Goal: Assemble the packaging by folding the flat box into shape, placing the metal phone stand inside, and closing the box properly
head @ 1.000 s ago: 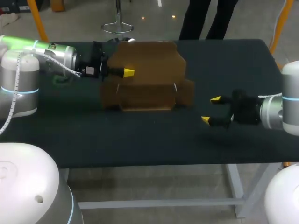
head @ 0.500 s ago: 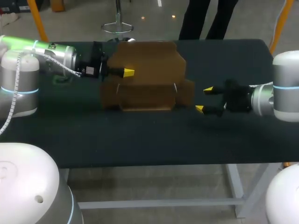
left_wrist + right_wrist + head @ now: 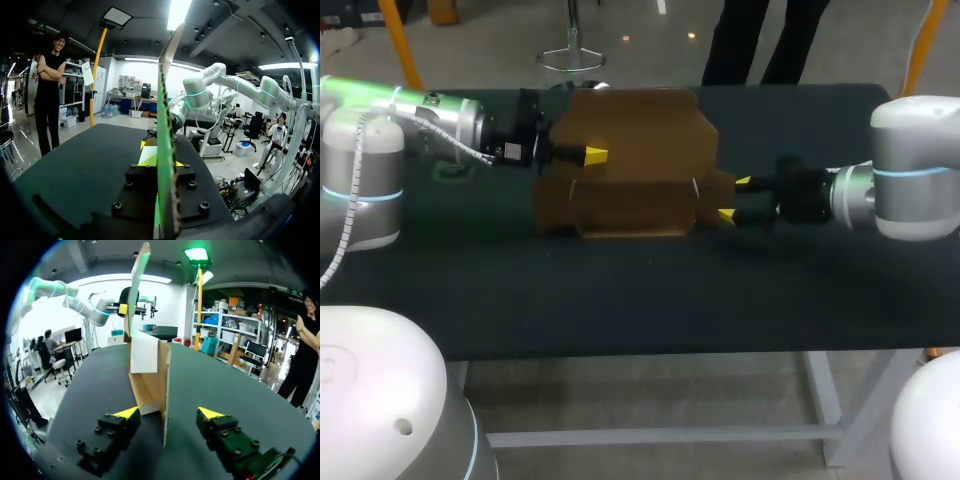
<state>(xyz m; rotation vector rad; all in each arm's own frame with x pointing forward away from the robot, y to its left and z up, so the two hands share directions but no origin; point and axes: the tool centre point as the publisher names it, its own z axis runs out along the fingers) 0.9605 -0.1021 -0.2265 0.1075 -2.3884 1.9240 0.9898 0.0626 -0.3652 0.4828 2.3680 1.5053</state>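
Observation:
A brown cardboard box (image 3: 630, 150) stands half-folded at the back middle of the black table (image 3: 620, 290), its tall rear panel upright. My left gripper (image 3: 592, 155) is shut on that panel's left part; in the left wrist view the cardboard's edge (image 3: 167, 150) runs between the fingers of the left gripper (image 3: 160, 159). My right gripper (image 3: 734, 198) is at the box's right end, open, straddling the side flap (image 3: 720, 192). In the right wrist view the flap (image 3: 162, 385) stands between the fingers of the right gripper (image 3: 169, 413), with a gap on each side.
The dark tabletop stretches in front of the box to the near edge (image 3: 650, 350). A white cable (image 3: 445, 170) runs along my left arm at the table's left.
My right arm has moved left, from the open table to the box's right flap, and its fingers have narrowed somewhat around it. The left arm and the box have stayed still.

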